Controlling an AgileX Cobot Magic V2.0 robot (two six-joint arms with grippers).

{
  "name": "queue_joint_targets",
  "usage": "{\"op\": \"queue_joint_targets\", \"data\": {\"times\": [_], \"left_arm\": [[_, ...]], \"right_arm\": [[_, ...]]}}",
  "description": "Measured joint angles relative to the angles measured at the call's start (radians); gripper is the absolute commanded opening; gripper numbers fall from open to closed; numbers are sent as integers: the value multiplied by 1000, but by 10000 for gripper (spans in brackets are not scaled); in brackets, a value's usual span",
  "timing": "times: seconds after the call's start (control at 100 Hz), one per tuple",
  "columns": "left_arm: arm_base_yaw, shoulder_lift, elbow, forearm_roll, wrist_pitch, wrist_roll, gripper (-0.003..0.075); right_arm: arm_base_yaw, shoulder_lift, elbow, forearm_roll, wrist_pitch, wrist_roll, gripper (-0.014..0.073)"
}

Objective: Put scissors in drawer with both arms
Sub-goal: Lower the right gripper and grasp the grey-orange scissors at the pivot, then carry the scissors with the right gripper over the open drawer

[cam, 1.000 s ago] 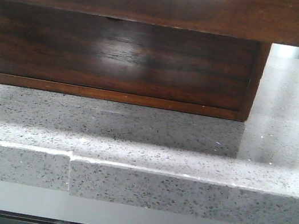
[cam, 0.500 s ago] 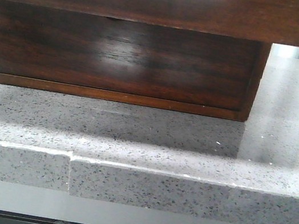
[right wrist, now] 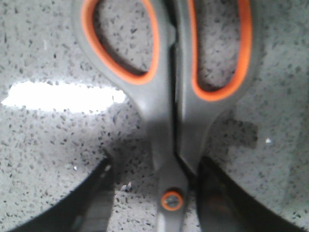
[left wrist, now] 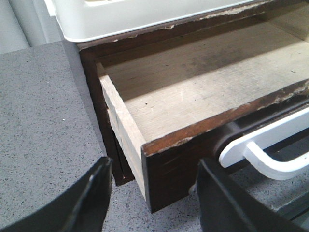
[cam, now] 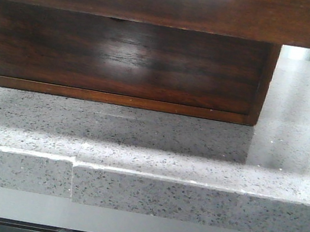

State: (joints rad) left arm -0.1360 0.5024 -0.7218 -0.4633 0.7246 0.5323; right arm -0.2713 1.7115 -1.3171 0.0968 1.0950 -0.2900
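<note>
The drawer (cam: pixel 163 3) is pulled out at the top of the front view, its dark brown front above the counter. In the left wrist view the drawer (left wrist: pixel 169 159) shows a pale, empty inside (left wrist: pixel 207 82). My left gripper (left wrist: pixel 152 193) is open, its fingers (left wrist: pixel 91 193) either side of the drawer front's near corner without gripping it. The scissors (right wrist: pixel 166 130), grey handles lined with orange, lie on the speckled counter. My right gripper (right wrist: pixel 152 193) is open around the orange pivot screw (right wrist: pixel 172 199); one finger (right wrist: pixel 217 203) is right against the scissors, the other apart.
A taller dark drawer front (cam: pixel 123 56) sits under the pulled-out drawer. The grey speckled counter (cam: pixel 196 153) runs to a front edge. A white tray (left wrist: pixel 120 17) rests on the cabinet top. A white looped handle (left wrist: pixel 260 154) lies in front of the drawer.
</note>
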Motion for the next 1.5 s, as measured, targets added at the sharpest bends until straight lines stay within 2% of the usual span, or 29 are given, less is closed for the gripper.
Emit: {"op": "queue_joint_targets", "data": {"times": [0.21,0.31,0.59,0.79,1.14,1.5], "left_arm": [[0,0,0,0,0,0,365],[0,0,0,0,0,0,365],[0,0,0,0,0,0,365],[0,0,0,-2,0,0,365],[0,0,0,-2,0,0,365],[0,0,0,-2,0,0,365]], "right_arm": [[1,2,0,0,11,-4,64],[1,2,-4,0,13,-6,20],[9,-7,-73,0,69,-15,18],[64,-141,-168,2,89,-15,18],[281,-399,-372,12,28,-45,18],[656,-469,-385,94,-37,-333,18]]}}
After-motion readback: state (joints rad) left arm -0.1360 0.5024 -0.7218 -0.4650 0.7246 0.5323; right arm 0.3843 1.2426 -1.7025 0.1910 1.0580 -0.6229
